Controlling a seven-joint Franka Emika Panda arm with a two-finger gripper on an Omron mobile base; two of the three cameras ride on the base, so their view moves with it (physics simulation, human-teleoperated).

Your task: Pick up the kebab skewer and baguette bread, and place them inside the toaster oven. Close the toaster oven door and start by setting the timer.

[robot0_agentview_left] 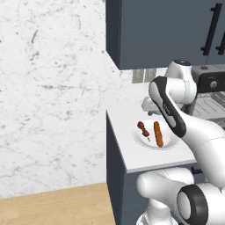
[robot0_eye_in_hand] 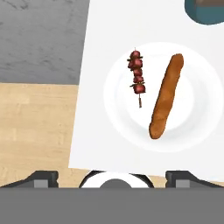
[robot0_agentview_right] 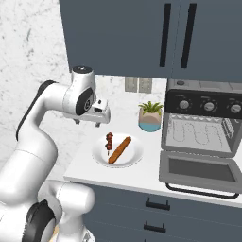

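Our gripper (robot0_agentview_right: 88, 122) hangs in the air above the white counter (robot0_agentview_right: 151, 165), its jaws spread wide with nothing between them. In the hand view its two dark fingertips (robot0_eye_in_hand: 43, 178) sit far apart at the bottom edge.

Below the gripper and a little ahead of it lies a white plate (robot0_eye_in_hand: 199, 127). On that plate we see the kebab skewer (robot0_eye_in_hand: 137, 78) and the baguette (robot0_eye_in_hand: 166, 96), side by side and not touching. Looking along the hand, the skewer lies nearly in line with the middle of the gripper, while the baguette lies further toward the right fingertip. Both are well clear of the fingers; we touch neither.

From the right base view, the skewer (robot0_agentview_right: 109, 140) is the nearer of the two to the gripper, just below and beside it, and the baguette (robot0_agentview_right: 119, 150) lies past it, on the side toward the toaster oven (robot0_agentview_right: 203, 124). The oven stands well apart from the gripper, beyond the plate, with its door (robot0_agentview_right: 201, 172) dropped flat and the wire rack (robot0_agentview_right: 198, 134) showing inside.

A small potted plant (robot0_agentview_right: 151, 116) stands beyond the plate, between the gripper's side of the counter and the oven.
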